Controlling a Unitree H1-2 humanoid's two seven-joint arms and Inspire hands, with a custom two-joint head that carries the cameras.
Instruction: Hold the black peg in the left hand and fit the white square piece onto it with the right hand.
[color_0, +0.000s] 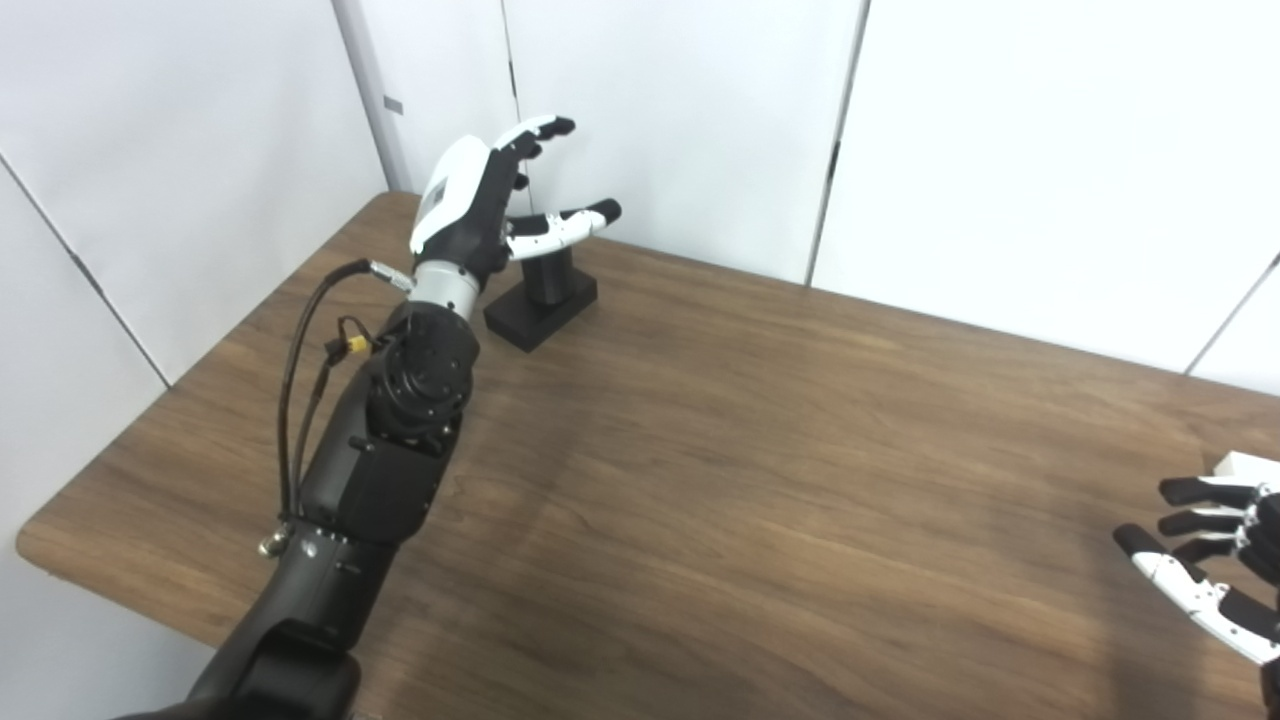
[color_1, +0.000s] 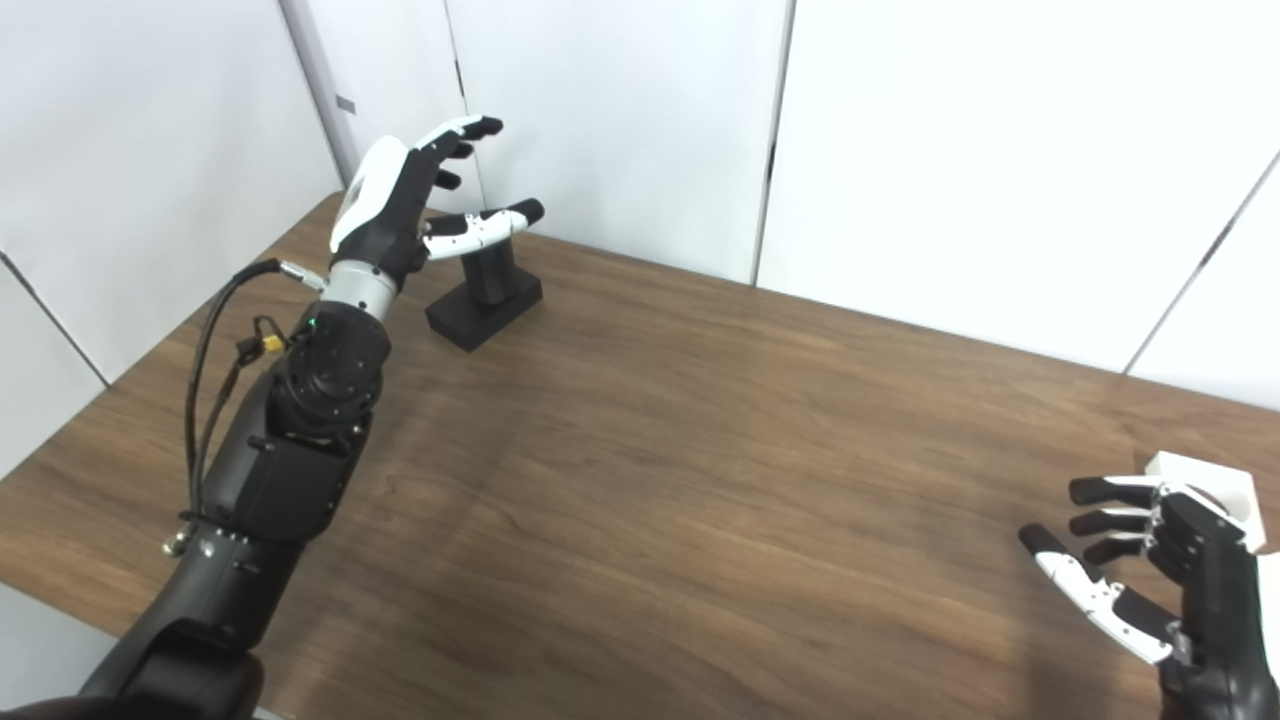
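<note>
The dark, bulky forearm of the left arm comes in nearest the camera from the bottom left corner, with black cables looping along its outer side up to a silver wrist collar. It stretches across the brown wood-grain table toward the far left corner. At its end the white-and-black left hand is raised above the table with its fingers spread apart and released, holding nothing; the thumb points to the right, crossing in front of the top of the peg.

The black peg is a short upright post on a flat black square base. It stands on the table near the far left corner, just beside and below the left hand. Whether the thumb touches the peg cannot be told from either view.

The middle of the table lies bare wood. White wall panels rise behind the table's far edge.

At the far right, low down, the black-and-white right hand hovers over the table with its fingers apart and loosely curved, grasping nothing. The white square piece lies on the table just behind this hand, partly hidden by it, well apart from the peg.
</note>
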